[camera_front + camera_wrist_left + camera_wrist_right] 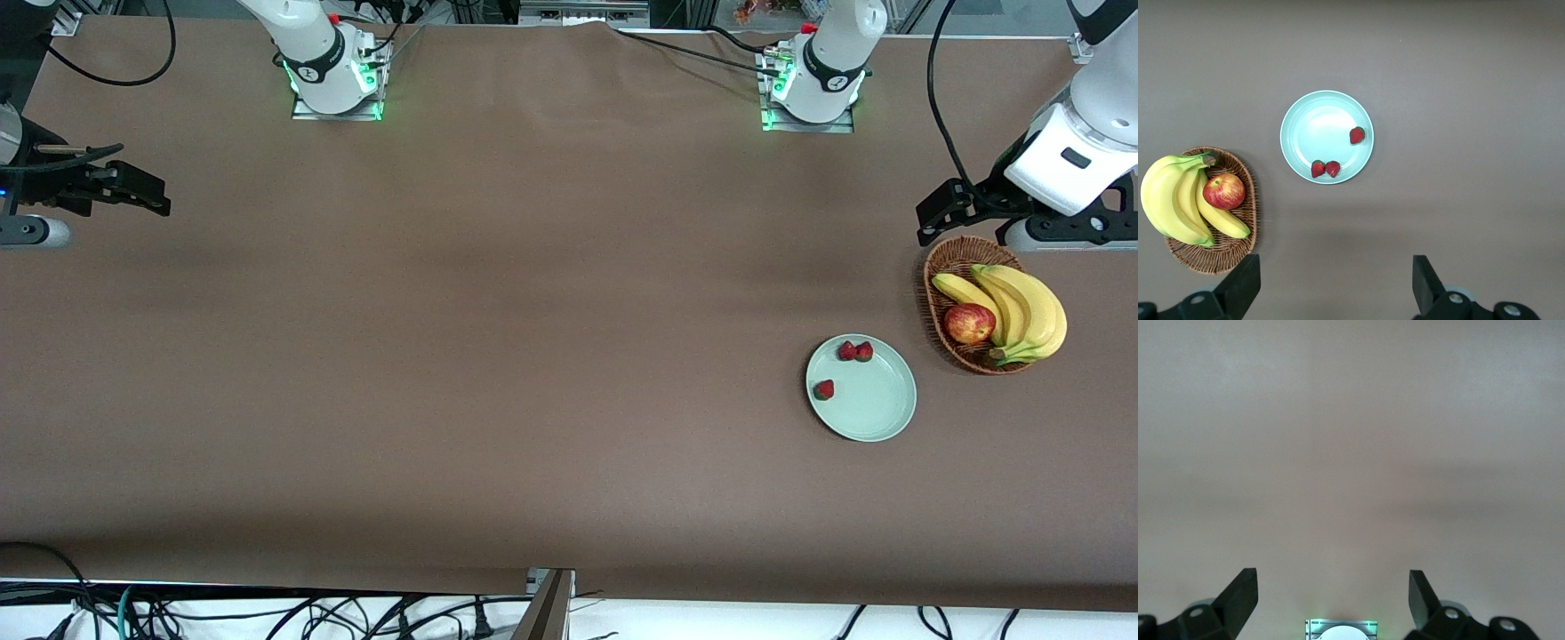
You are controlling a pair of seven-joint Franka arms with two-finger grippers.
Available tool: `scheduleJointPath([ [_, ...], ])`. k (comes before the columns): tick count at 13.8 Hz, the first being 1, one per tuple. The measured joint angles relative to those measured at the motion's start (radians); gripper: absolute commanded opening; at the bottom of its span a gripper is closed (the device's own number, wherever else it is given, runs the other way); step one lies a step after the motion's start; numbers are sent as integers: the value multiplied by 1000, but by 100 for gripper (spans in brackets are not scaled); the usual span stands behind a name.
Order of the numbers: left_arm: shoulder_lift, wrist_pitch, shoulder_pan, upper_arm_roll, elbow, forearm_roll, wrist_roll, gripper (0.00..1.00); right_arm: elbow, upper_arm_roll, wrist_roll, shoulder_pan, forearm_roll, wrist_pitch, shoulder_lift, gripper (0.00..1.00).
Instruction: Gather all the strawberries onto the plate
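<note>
We find all three strawberries (824, 389) on the plate (876, 404), lower right of the front frame: two touching at its upper rim, one apart near the rim. The left pincer (932, 218) hangs open and empty at the right edge, above the basket (932, 289), well clear of the plate. The right pincer (142, 194) waits open at the left edge over bare bench (498, 356). Both arms are cut off by the frame.

Both arms run off the front view's side edges. The bananas (1022, 311) hide part of the wicker basket (944, 263); each wrist view crops its gripper's fingers.
</note>
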Motion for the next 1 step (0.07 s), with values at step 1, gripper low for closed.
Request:
scheduleJointPath([
  [1,0,3,-1,2,-6,0,0,100,0,0,0,0,0,0,0,100],
])
